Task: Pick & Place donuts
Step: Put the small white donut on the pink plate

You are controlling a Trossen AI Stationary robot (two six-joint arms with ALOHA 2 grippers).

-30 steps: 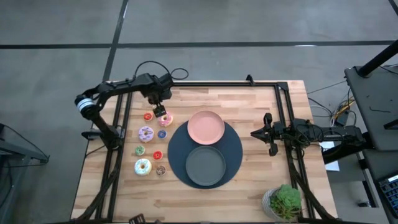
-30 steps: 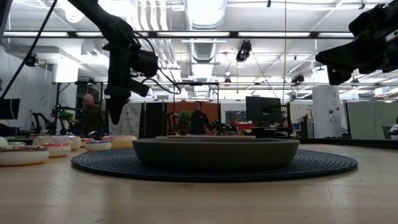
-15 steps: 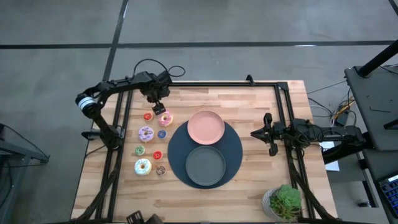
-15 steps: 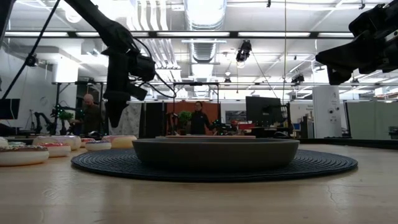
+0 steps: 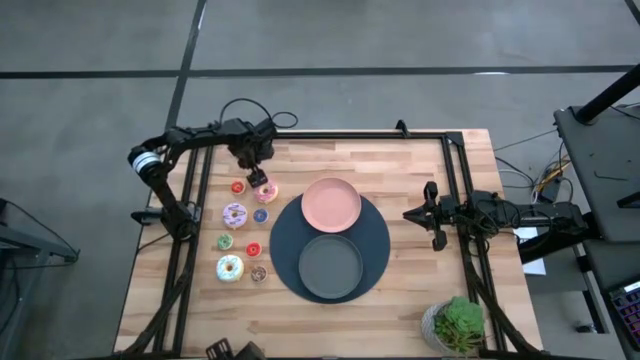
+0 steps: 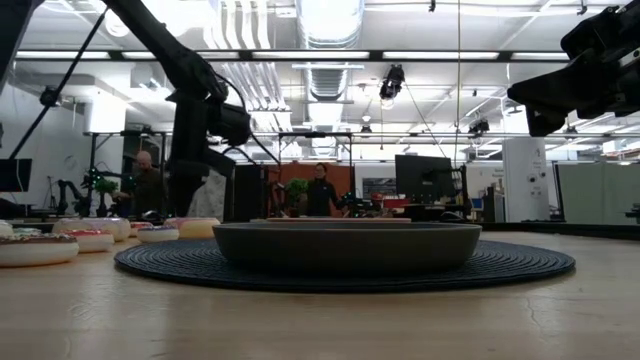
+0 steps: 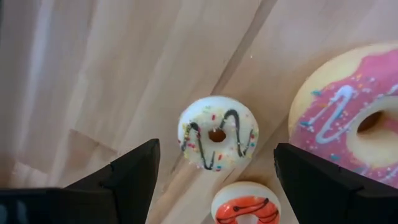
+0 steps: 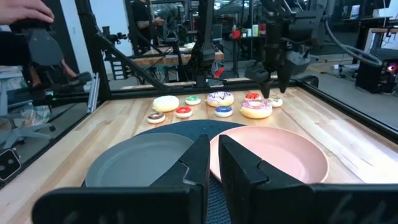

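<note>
My left gripper (image 5: pixel 259 180) (image 6: pixel 205 205) is open and low over the far-left group of donuts. In the left wrist view its fingers stand on either side of a tiny white donut (image 7: pixel 217 132) with a dark squiggle, touching nothing that shows (image 7: pixel 216 146). The pink donut (image 5: pixel 267 193) (image 7: pixel 348 118) and a tiny red one (image 5: pixel 238 186) (image 7: pixel 245 202) lie right beside it. The lilac donut (image 5: pixel 235 214), the white sprinkled one (image 5: pixel 230 267) and more tiny ones lie flat nearer the table's near edge. My right gripper (image 5: pixel 410 213) (image 8: pixel 213 155) waits shut at the table's right.
A round dark mat (image 5: pixel 378 240) at the table's middle carries the pink plate (image 5: pixel 331 203) and the dark grey plate (image 5: pixel 330 266). A potted plant (image 5: pixel 458 322) stands at the near right corner. People stand in the room behind the table.
My left gripper has come down toward the table, over the tiny white donut beside the pink one. The donuts and plates lie where they were.
</note>
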